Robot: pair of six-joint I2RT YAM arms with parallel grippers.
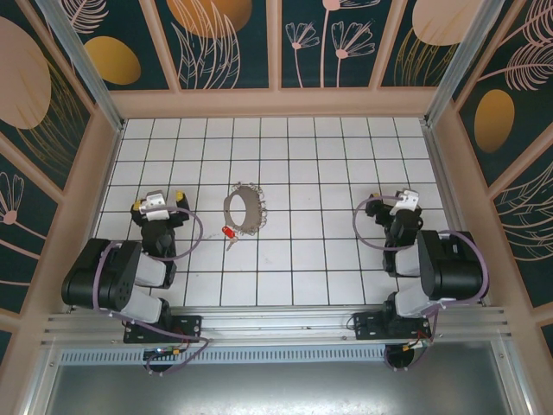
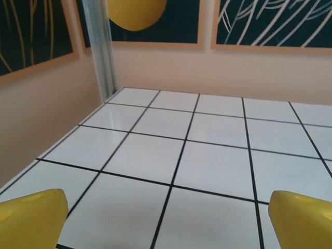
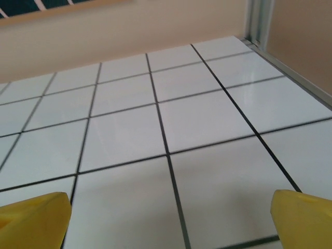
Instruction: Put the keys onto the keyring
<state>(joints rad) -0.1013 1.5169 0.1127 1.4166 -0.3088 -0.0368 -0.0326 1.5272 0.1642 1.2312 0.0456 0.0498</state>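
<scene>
The left fingers [image 2: 31,220], tipped in yellow, stand wide apart at the two bottom corners of the left wrist view, with white tile showing between them. The right fingers [image 3: 303,218], also yellow, are spread just as wide in the right wrist view, again over plain tile. Neither pair is touching anything.

In the top view the left gripper [image 1: 159,203] sits over the left part of the table [image 1: 346,173] and points toward the far wall. Its arm folds back to a base at the near-left edge. The right gripper [image 1: 396,204] sits over the right part and faces the same way, with its arm bent back to a base at the near-right edge. The two grippers are well apart.

The key [image 1: 229,233] lies flat on the table between them, nearer the left gripper. Its red head is plain to see, but the blade is too small to make out clearly. The keyring [image 1: 244,210] lies flat just beyond the key, slightly to the right, a pale loop fringed with small links. The key is outside the loop, close to its near-left rim. I cannot tell whether the two touch.

The table is white tile with black grid lines. Peach walls surround it, topped by dark panels painted with orange ovals and pale flowers. A metal post [image 2: 101,46] stands at the far-left corner, and another post [image 3: 257,21] stands at the far right.
</scene>
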